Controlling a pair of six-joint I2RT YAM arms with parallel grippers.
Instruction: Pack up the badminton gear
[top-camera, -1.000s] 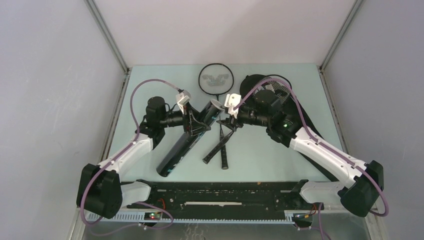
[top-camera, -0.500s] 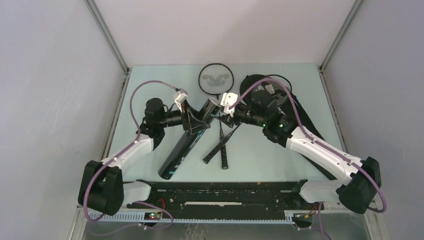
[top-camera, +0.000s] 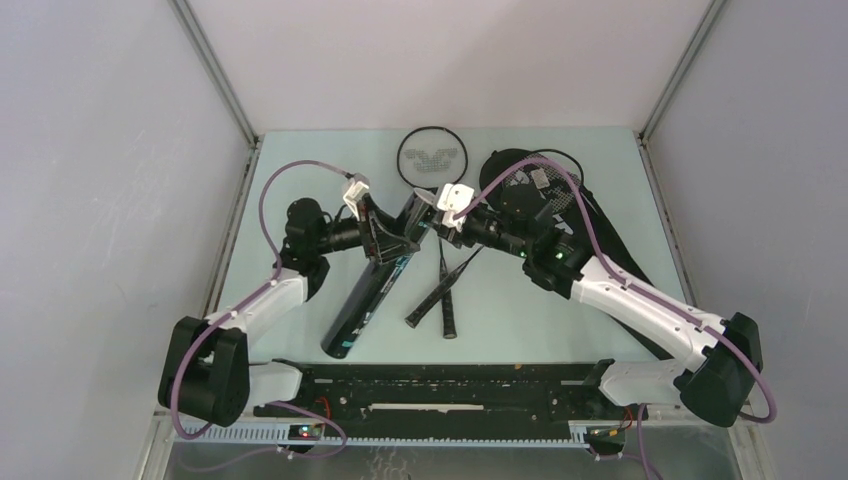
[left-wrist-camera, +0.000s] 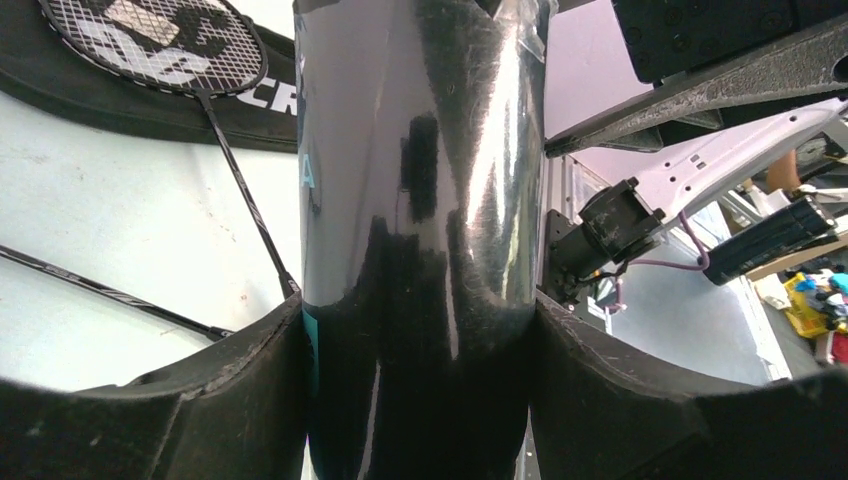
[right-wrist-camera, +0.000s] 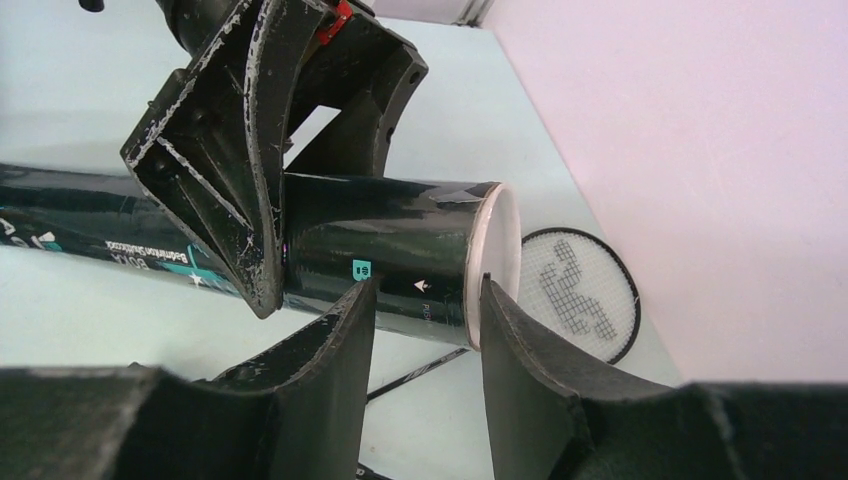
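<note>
The left end effector is clamped on the long black tube a little short of its far end. The wrist view shows both pads pressed against the glossy wall. The tube runs diagonally across the left-centre of the desk, its near end towards the arm bases and its white cap pointing far and right. The right end effector sits at that capped end with its jaws apart. One finger is in front of the tube wall and the other in front of the cap face, and I cannot tell whether either touches. One racket lies with its head at the far centre. The other racket rests on the black bag at the right, and both handles reach in just right of the tube. The main risk, as I judge it, is a poor bite on the cap. The jaws straddle only the rim, so closing may pinch the edge and slide off, or shove the tube endwise through the left grip, which the shiny surface would allow. The two end effectors are also very near each other, so a small misalignment could knock them together. If the tube twists, its near end could sweep into the racket handles.
</note>
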